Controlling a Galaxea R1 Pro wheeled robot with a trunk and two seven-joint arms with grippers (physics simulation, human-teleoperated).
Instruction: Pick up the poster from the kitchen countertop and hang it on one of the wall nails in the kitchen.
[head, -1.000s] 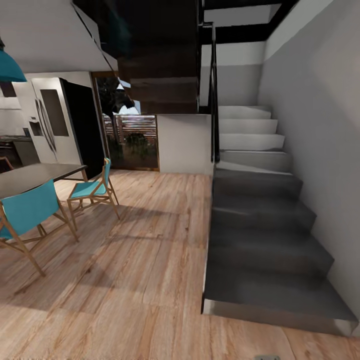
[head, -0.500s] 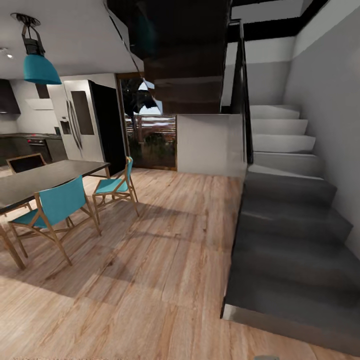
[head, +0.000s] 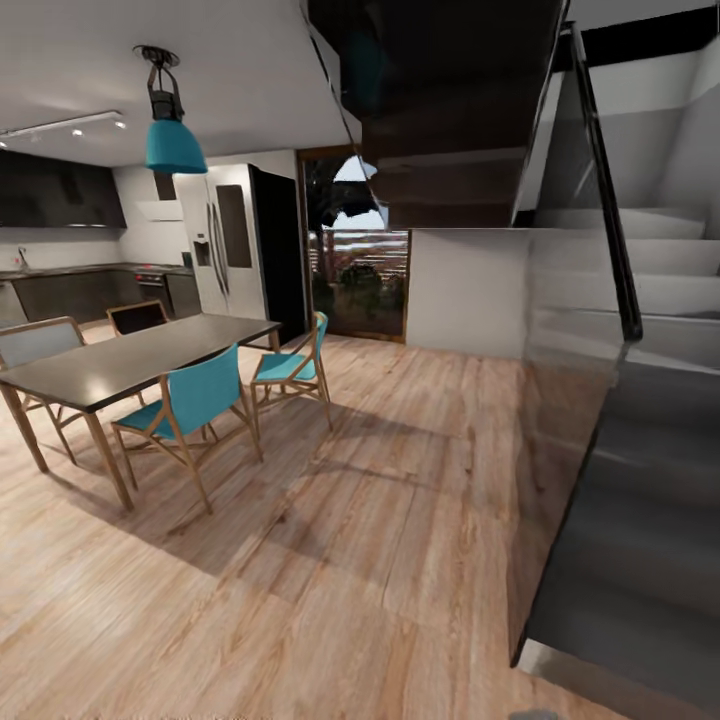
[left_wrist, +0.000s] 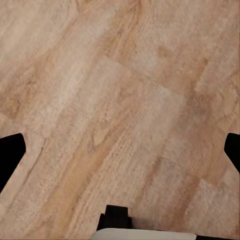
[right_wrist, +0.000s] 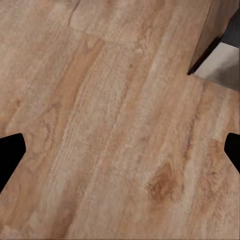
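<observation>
Two grippers hang over bare wooden floor (left_wrist: 120, 100) as you look down the wrist views: the left gripper (left_wrist: 120, 150) shows its dark fingertips (left_wrist: 10, 155) at opposite edges of the picture, spread wide with nothing between them, and the right gripper (right_wrist: 120, 150) is spread the same way, also holding nothing. In the right wrist view you also catch the pale bottom step (right_wrist: 220, 62) of the staircase.

From the head view you face an open dining area. A dark dining table (head: 140, 355) stands at the left with teal chairs (head: 190, 410) around it, and a teal pendant lamp (head: 175, 145) hangs above it. Behind the table you can see a steel refrigerator (head: 225, 250) and, further left, the kitchen countertop (head: 70, 270) running along dark cabinets under the far wall. A glass door (head: 360, 250) sits beyond the refrigerator. The dark staircase (head: 640, 480) with its black handrail (head: 605, 170) rises on your right. You cannot make out the poster anywhere from this distance.
</observation>
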